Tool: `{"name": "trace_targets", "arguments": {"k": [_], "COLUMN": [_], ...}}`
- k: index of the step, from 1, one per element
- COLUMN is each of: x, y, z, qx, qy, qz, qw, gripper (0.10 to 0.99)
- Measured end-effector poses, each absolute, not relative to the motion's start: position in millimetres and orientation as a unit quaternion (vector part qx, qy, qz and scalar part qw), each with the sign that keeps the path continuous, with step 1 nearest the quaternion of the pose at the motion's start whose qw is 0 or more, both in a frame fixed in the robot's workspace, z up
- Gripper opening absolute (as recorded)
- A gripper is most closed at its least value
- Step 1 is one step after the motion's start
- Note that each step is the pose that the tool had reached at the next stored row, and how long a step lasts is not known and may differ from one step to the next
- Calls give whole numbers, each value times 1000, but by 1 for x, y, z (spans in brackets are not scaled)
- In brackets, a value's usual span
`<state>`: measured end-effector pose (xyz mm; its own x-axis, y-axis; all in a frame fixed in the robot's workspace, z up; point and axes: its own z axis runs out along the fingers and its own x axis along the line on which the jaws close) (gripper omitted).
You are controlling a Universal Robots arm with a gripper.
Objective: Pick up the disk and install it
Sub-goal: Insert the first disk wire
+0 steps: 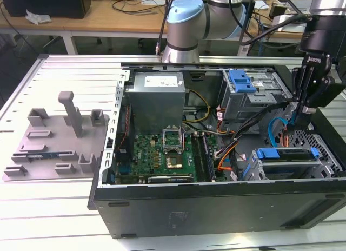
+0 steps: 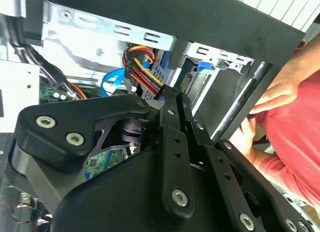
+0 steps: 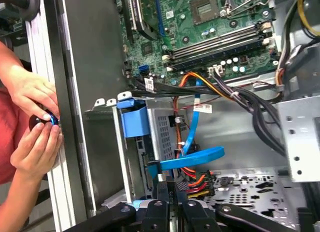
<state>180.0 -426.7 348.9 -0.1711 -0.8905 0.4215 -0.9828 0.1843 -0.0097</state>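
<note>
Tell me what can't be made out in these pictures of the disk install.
- Disk, exterior view: the drive cage hides most of it; how far it is seated is unclear.
- Gripper, second wrist view: its own body blocks what lies beneath.
- Small dark object, first wrist view: the person's hands cover most of it.

the gripper [image 3: 167, 187] is black. just ahead of its tip sit a bright blue carrier frame [image 3: 135, 119], a blue cable [image 3: 192, 159] and red, yellow and black wires [image 3: 194, 178]; farther ahead, the motherboard [image 3: 210, 22] is green.
</note>
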Motion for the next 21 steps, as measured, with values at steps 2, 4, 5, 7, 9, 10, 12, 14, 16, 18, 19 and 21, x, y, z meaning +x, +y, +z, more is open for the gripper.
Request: {"name": "trace_targets", "arguments": {"k": [2, 4, 5, 7, 9, 10, 12, 14, 16, 18, 19, 21], "x": [179, 178, 177, 177, 176, 176, 176, 176, 175, 174, 174, 174], "y": [-431, -436, -440, -444, -450, -452, -456, -461, -464, -466, -467, -469], "z": [349, 349, 349, 349, 349, 349, 349, 349, 349, 349, 349, 349], "qx": [624, 625, 627, 628, 631, 632, 634, 636, 638, 639, 640, 642], "qy": [-752, -751, -751, -750, -751, -751, -752, -753, -754, -754, -754, -754], "qz": [141, 139, 137, 134, 127, 125, 118, 108, 103, 96, 94, 88], "qw": [162, 160, 159, 155, 148, 146, 138, 127, 122, 116, 113, 106], "gripper": [165, 165, 165, 165, 165, 165, 165, 165, 165, 165, 165, 165]}}
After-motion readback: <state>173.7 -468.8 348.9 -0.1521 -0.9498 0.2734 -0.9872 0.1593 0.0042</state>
